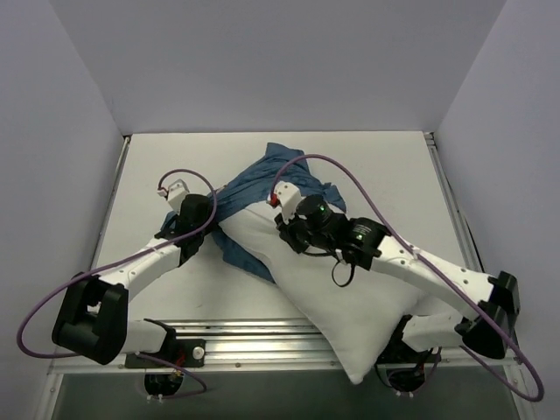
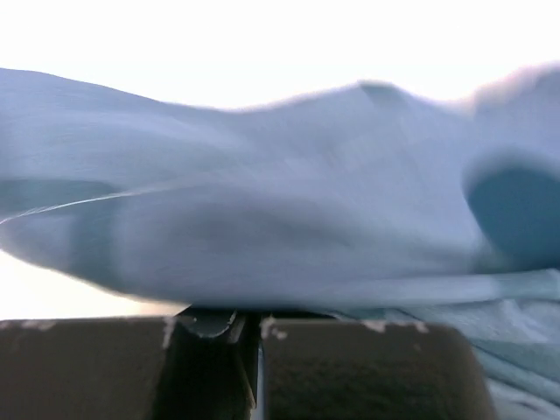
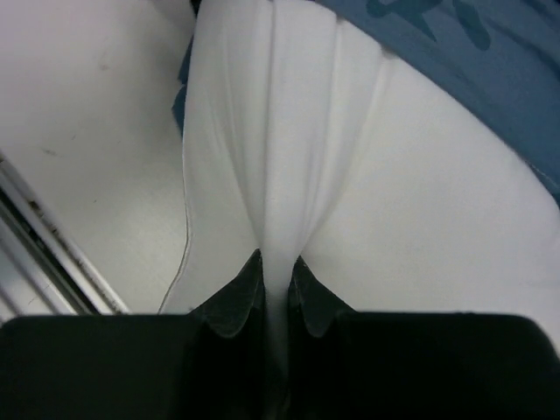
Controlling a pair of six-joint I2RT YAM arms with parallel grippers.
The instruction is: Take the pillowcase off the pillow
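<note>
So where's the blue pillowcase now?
In the top view the pillowcase lies near the middle of the table, bunched over the far end of the pillow.

No legible text; pillowcase [image 3: 472, 61] print possibly lettering.

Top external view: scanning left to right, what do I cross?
From left: left arm's black joint housing → left gripper → pillowcase → right arm's black joint housing. The pillow and right gripper overlap the pillowcase, so omitted.
</note>
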